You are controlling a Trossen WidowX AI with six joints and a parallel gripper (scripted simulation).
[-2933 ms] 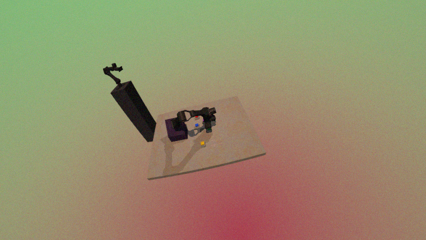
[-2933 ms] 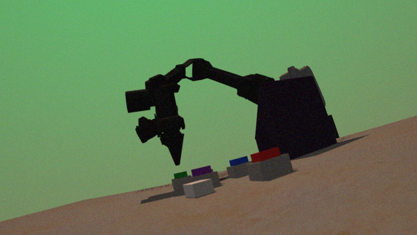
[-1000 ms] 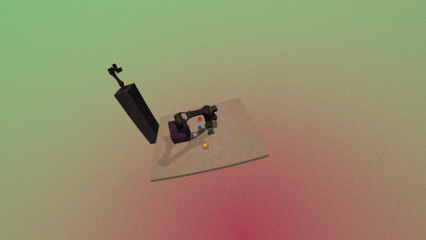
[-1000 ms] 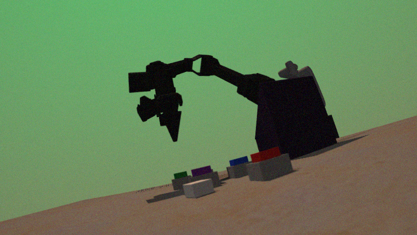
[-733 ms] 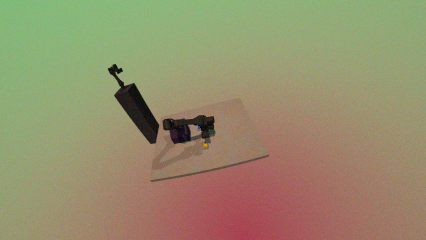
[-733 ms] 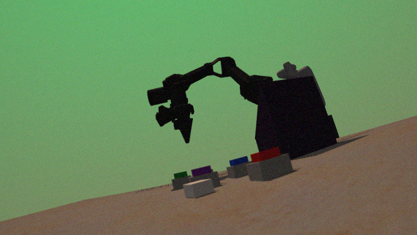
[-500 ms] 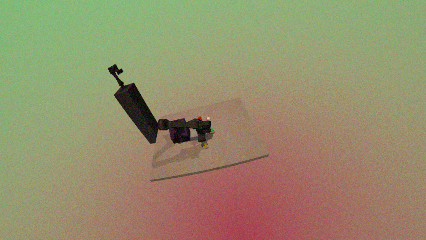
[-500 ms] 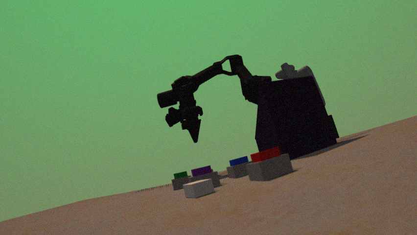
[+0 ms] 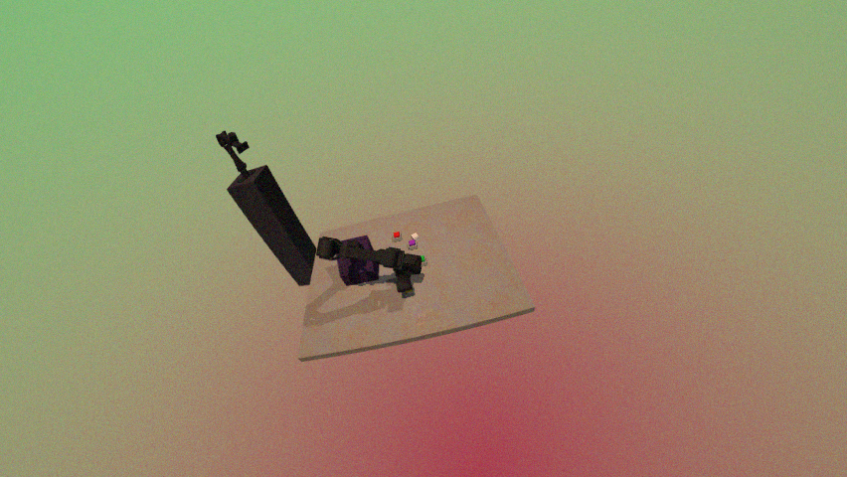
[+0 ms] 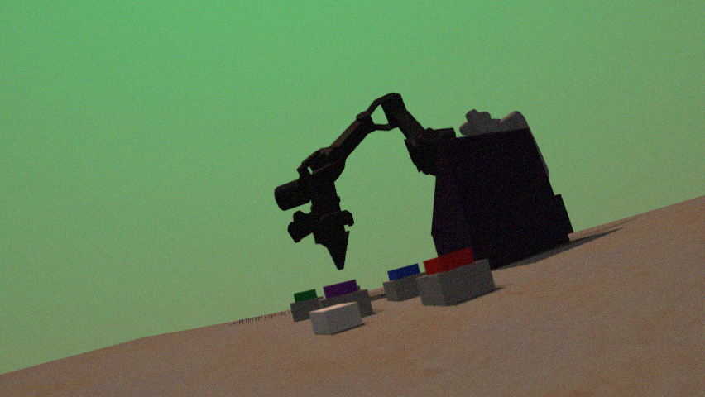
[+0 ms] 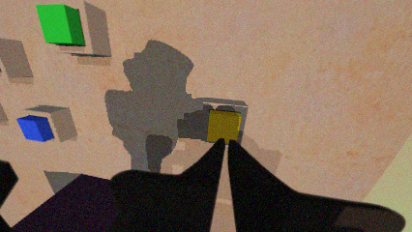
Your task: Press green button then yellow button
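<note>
The yellow button (image 11: pixel 223 126) (image 9: pixel 409 291) stands on a grey housing; only a sliver of it shows in the top view, and it is hidden in the exterior view. My gripper (image 11: pixel 225 143) (image 10: pixel 340 269) is shut and empty, pointing down. Its fingertips overlap the near edge of the yellow cap in the wrist view. In the exterior view they hang in the air, above the level of the button tops. The green button (image 11: pixel 59 24) (image 10: pixel 305 295) (image 9: pixel 423 258) stands up from its housing, at the upper left of the wrist view, away from the fingers.
The blue button (image 11: pixel 35 129) (image 10: pixel 403 271) is left of the gripper in the wrist view. The purple button (image 10: pixel 339 288) (image 9: pixel 412 242), red button (image 10: pixel 448 261) (image 9: pixel 397 235) and a whitish block (image 10: pixel 337 318) (image 9: pixel 414 236) stand farther off. A dark purple pedestal (image 10: pixel 493 197) stands by the arm's base.
</note>
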